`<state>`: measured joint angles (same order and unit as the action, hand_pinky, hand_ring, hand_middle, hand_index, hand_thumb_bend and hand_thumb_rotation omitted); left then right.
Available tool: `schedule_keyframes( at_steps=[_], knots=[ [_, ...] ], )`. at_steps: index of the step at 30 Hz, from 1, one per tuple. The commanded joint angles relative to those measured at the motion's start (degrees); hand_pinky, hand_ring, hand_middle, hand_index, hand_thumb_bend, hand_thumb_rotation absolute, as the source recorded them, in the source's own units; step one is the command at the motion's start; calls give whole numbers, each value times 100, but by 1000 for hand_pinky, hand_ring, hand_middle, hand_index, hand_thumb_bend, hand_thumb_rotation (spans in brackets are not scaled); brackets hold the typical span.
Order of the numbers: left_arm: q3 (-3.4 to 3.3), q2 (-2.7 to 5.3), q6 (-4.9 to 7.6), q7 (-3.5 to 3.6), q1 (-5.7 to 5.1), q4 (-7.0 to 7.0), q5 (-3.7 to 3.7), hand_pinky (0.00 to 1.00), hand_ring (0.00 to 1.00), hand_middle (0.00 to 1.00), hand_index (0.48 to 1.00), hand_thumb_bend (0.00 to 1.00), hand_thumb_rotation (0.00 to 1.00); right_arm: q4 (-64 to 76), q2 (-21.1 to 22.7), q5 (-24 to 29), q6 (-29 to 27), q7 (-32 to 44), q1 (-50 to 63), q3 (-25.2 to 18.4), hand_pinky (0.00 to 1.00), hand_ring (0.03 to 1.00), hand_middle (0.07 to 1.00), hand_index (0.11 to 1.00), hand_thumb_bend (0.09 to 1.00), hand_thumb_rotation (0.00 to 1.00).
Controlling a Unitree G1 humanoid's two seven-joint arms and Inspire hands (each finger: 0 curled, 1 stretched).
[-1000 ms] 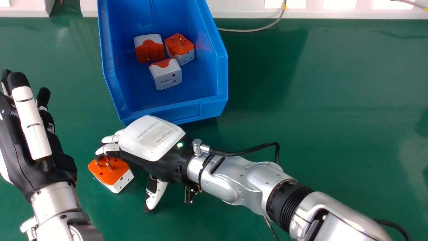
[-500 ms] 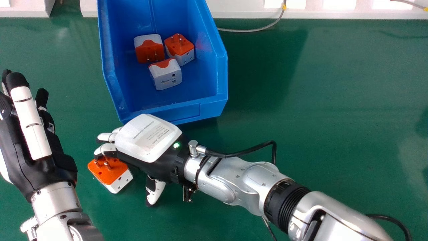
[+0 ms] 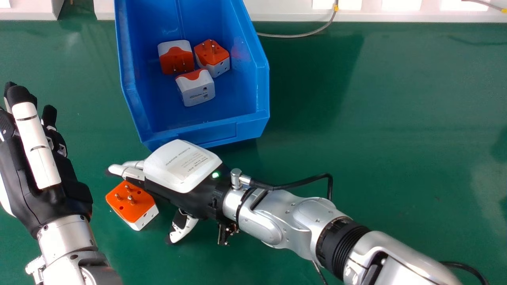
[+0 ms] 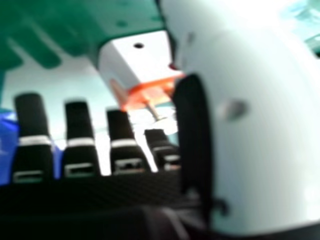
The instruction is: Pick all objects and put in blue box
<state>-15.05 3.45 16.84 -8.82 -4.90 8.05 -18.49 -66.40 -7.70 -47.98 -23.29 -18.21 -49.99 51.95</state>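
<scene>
My right hand (image 3: 182, 170) is open over the table just below the blue box (image 3: 249, 126) in the head view, its fingers pointing left past an orange and white adapter (image 3: 132, 204). That adapter lies on the table, prongs up, beside the fingers and left of the thumb. In the right hand view, the right hand (image 4: 122, 150) has its fingers extended, and the adapter (image 4: 132, 62) is beyond them, near the thumb. Three more adapters (image 3: 176, 57) rest inside the box. The left hand (image 3: 35, 158) stays open at the left edge, palm sideways.
The green table (image 3: 376, 130) spreads widely to the right of the box. A grey cable (image 3: 297, 35) runs beside the box at the back, in front of a white ledge (image 3: 285, 12).
The right hand's fingers have straightened away from the adapter's top, uncovering its prongs. The hand first shifted slightly left, then back right. The adapter has barely moved.
</scene>
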Motion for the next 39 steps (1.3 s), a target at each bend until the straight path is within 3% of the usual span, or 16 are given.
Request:
schedule_keyframes(
  at_steps=[1, 3, 8, 10, 12, 13, 15, 19, 22, 25, 29, 31, 35, 37, 39],
  knots=[
    [-22, 77, 145, 32, -13, 169, 103, 959, 1000, 1000, 1000, 578, 757, 57, -1124, -35, -120, -21, -39, 76, 531, 641, 778, 952, 466, 5],
    [-20, 89, 142, 11, -15, 172, 121, 952, 1000, 1000, 1000, 575, 761, 96, -1090, -208, -5, -74, -122, 243, 540, 658, 799, 932, 505, 5],
    [-4, 108, 105, 16, -19, 195, 84, 954, 1000, 1000, 1000, 589, 754, 201, -1086, -467, 301, 136, -256, 489, 519, 638, 807, 907, 644, 12],
    [-2, 116, 98, 2, -14, 201, 84, 954, 1000, 1000, 1000, 591, 750, 206, -1103, -487, 362, 55, -203, 528, 523, 672, 805, 886, 683, 22],
    [1, 122, 91, -14, -11, 208, 95, 951, 1000, 1000, 1000, 593, 749, 168, -1140, -503, 433, 19, -171, 586, 587, 818, 894, 893, 708, 60],
    [5, 125, 92, -12, -10, 212, 89, 951, 1000, 1000, 1000, 593, 749, 143, -1157, -515, 454, -33, -154, 619, 587, 818, 894, 893, 708, 60],
    [7, 129, 88, -12, -3, 218, 81, 957, 1000, 1000, 1000, 589, 748, 106, -1166, -506, 406, -80, -136, 670, 665, 935, 976, 917, 759, 153],
    [5, 118, 112, -23, 26, 198, 118, 956, 1000, 1000, 1000, 584, 748, 98, -1182, -517, 387, 108, -187, 789, 721, 965, 995, 924, 826, 226],
    [0, 96, 83, -32, 38, 192, 135, 954, 1000, 1000, 1000, 586, 757, 127, -1252, -554, 524, 442, -279, 882, 774, 970, 1000, 939, 877, 371],
    [-3, 74, 76, -19, 49, 195, 141, 959, 1000, 1000, 1000, 584, 761, 143, -1321, -551, 645, 576, -276, 945, 787, 950, 994, 945, 833, 423],
    [-7, 71, 63, -37, 56, 222, 150, 965, 1000, 1000, 1000, 583, 765, 150, -1478, -304, 777, 777, -99, 749, 956, 993, 999, 933, 818, 466],
    [-2, 63, 50, -32, 49, 235, 147, 967, 1000, 1000, 1000, 584, 764, 108, -1611, -209, 893, 915, -34, 685, 986, 998, 1000, 961, 787, 512],
    [-4, 82, 128, -56, 50, 207, 192, 969, 1000, 1000, 1000, 583, 763, 73, -1766, 26, 860, 636, 310, 561, 995, 1000, 1000, 984, 752, 562],
    [0, 92, 127, -81, 46, 214, 213, 964, 1000, 1000, 1000, 584, 758, 45, -1766, 138, 653, 510, 384, 483, 999, 1000, 998, 944, 680, 599],
    [2, 96, 128, -88, 49, 214, 215, 965, 1000, 1000, 1000, 589, 758, 37, -1731, 146, 439, 494, 373, 493, 993, 984, 987, 917, 667, 656]
  ],
)
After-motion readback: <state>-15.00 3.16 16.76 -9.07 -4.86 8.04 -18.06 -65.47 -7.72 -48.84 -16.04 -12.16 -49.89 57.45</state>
